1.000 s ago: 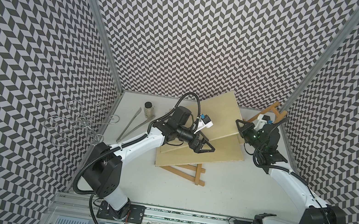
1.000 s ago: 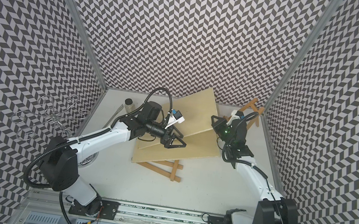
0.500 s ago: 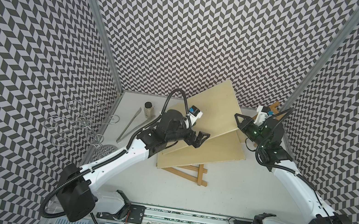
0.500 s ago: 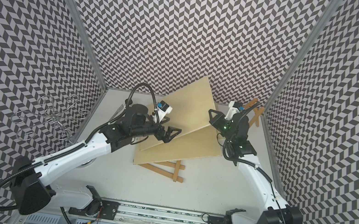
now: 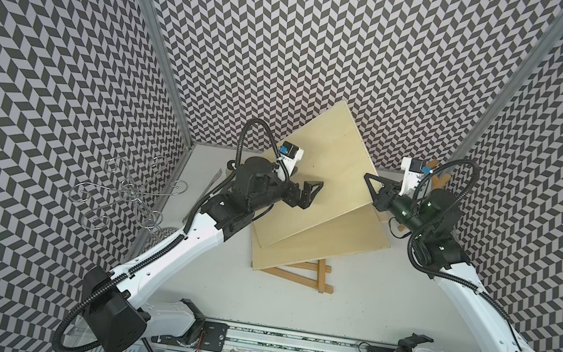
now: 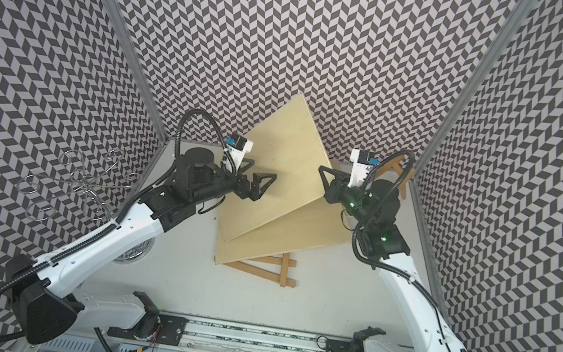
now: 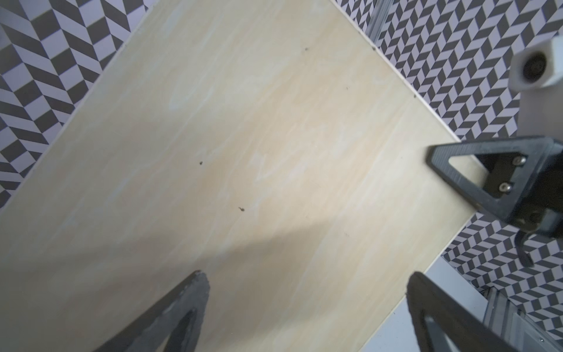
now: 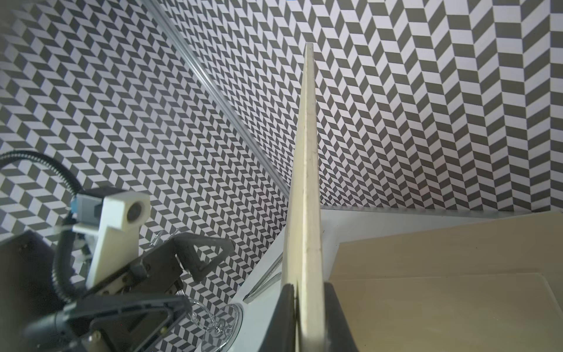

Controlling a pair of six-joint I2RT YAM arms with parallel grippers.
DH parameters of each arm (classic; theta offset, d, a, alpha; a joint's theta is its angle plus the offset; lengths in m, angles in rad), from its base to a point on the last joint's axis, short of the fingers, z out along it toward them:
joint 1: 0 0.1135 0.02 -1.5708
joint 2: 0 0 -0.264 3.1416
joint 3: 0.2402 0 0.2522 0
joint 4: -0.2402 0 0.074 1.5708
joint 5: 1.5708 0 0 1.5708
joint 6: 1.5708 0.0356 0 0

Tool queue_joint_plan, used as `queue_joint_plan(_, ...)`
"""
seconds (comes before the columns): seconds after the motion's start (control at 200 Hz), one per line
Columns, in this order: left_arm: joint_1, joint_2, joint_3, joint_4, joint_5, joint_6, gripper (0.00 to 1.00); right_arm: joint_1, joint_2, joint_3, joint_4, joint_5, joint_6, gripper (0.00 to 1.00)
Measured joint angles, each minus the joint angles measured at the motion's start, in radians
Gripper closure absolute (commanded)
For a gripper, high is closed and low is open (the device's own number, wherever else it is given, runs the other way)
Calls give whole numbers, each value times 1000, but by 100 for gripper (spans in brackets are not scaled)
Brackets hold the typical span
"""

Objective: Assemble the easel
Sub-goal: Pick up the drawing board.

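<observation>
The upper board (image 5: 331, 161) rose, right claw (image 5: 371, 192) clamping.

Black-and-white chevron walls (image 5: 290, 53) close in the white table (image 5: 365, 310) on three sides, and a metal rail (image 5: 284, 347) runs along its front edge. Over at the left wall there's a tangle of wire hooks (image 5: 130, 192), showing in both top views. A round mesh disc (image 6: 136, 253) sits on the table just below it, and tongs (image 5: 214, 182) lie near the back-left corner.
</observation>
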Motion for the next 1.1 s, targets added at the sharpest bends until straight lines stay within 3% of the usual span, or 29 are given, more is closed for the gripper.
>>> queue_joint_plan(0.175,65,19,138,-33,44,-56,1,10,0,20,5,-71,-55,100)
queue_joint_plan(0.31,63,38,271,-53,33,-4,1,20,0,57,-15,-140,-111,100)
queue_joint_plan(0.481,108,75,377,-53,-14,185,1,23,-3,75,-23,-215,-174,100)
queue_joint_plan(0.631,173,120,426,-72,13,365,1,24,-39,55,-34,-250,-202,100)
queue_joint_plan(0.856,232,138,526,-145,171,592,1,23,-108,13,-42,-347,-298,100)
queue_joint_plan(1.102,240,114,656,-411,364,846,1,23,-138,-22,-56,-459,-422,100)
